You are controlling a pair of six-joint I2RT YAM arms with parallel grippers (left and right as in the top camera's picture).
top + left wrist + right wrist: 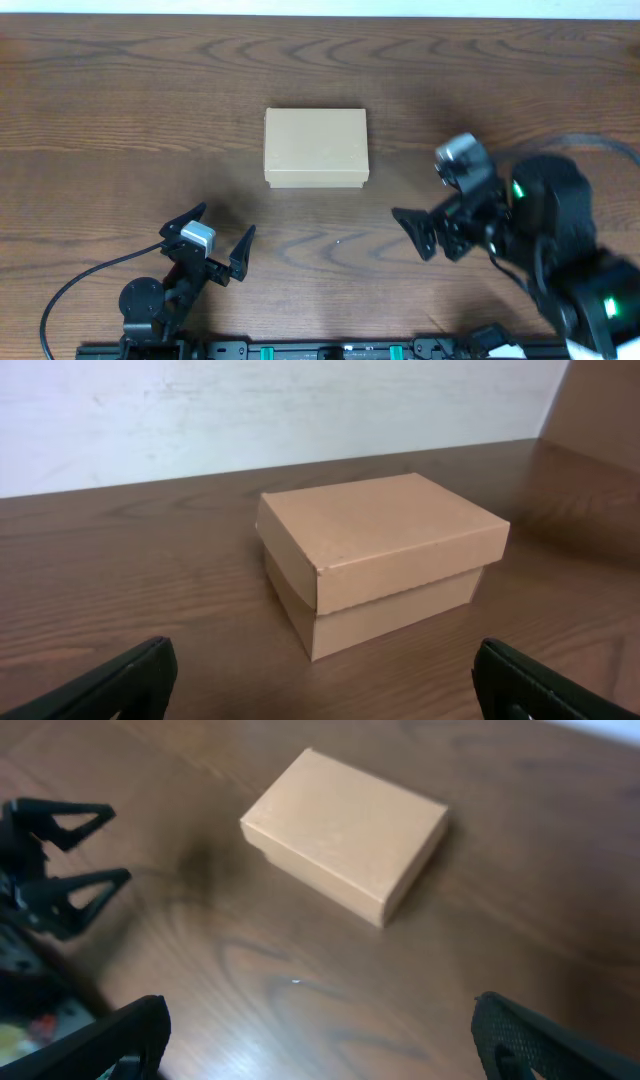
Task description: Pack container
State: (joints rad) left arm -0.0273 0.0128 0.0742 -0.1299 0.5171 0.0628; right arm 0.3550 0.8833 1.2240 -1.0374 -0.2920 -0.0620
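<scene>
While both pincers stand wide with nothing between their fingers, the container (316, 148) sits alone on the bare wood of the desk (100, 100), about midway between the left and right edges and nearer the far edge than the arms are. It is a plain tan cardboard box, and its lid is shut flat, the lid's skirt overlapping the body on the sides that show. From above, its long sides run parallel to the desk's far edge. The left gripper (222, 222) hangs near the near edge, left of the box and well apart from it, fingers spread and pointing toward the far edge. The right gripper (318, 1008) is by the near right part of the desk, also clear of the box, and its black fingers (110, 1040) frame the bottom corners of its own camera's view, with the container up ahead. A black cable (70, 285) curls off the left gripper's wrist toward the near left corner.
</scene>
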